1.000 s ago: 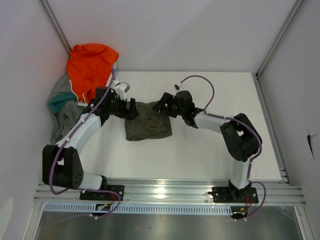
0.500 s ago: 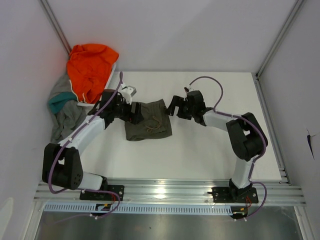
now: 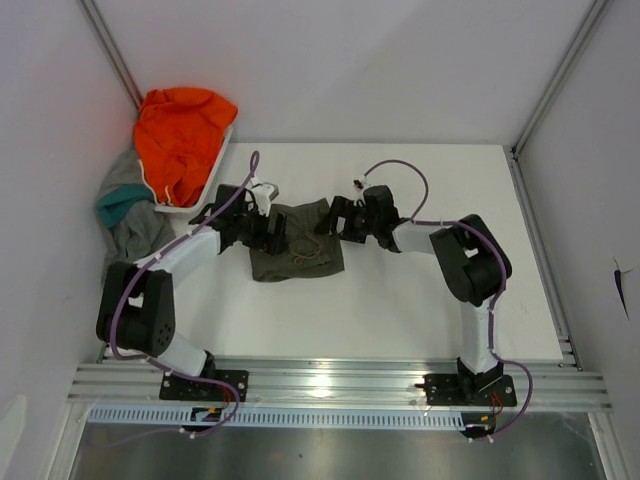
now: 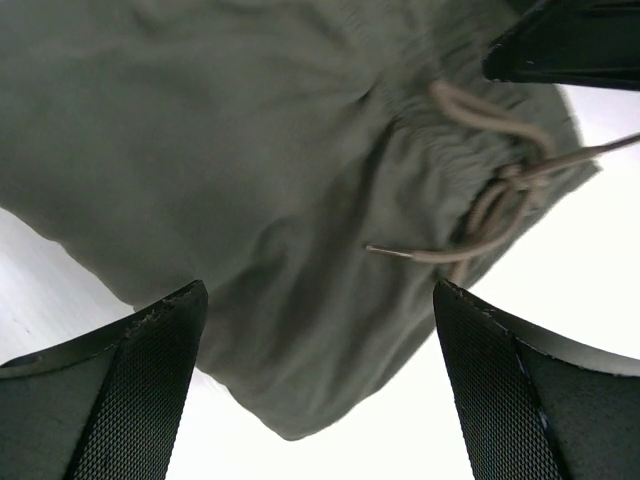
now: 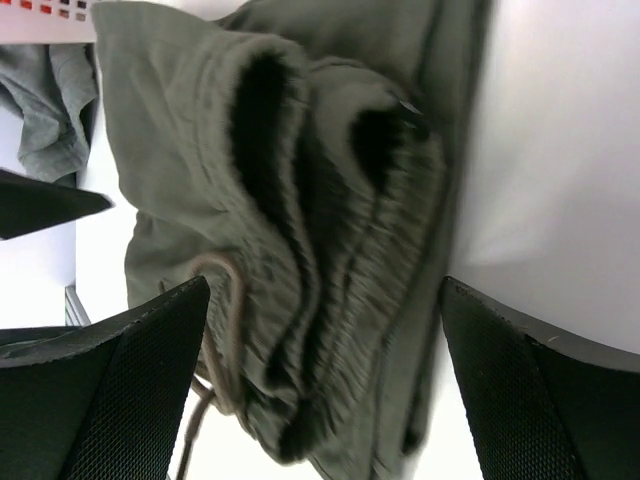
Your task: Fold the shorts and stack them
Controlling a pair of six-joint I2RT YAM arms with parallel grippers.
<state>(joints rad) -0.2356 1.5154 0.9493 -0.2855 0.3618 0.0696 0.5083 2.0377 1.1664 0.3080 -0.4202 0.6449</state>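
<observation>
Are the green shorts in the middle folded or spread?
Folded: the olive shorts lie as a compact block, doubled layers showing in the right wrist view.

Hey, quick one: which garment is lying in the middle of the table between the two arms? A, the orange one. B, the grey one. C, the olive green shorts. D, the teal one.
C: the olive green shorts lie folded on the white table between the open left end effector and the open right end effector, while the orange garment sits in the far left corner.
</observation>
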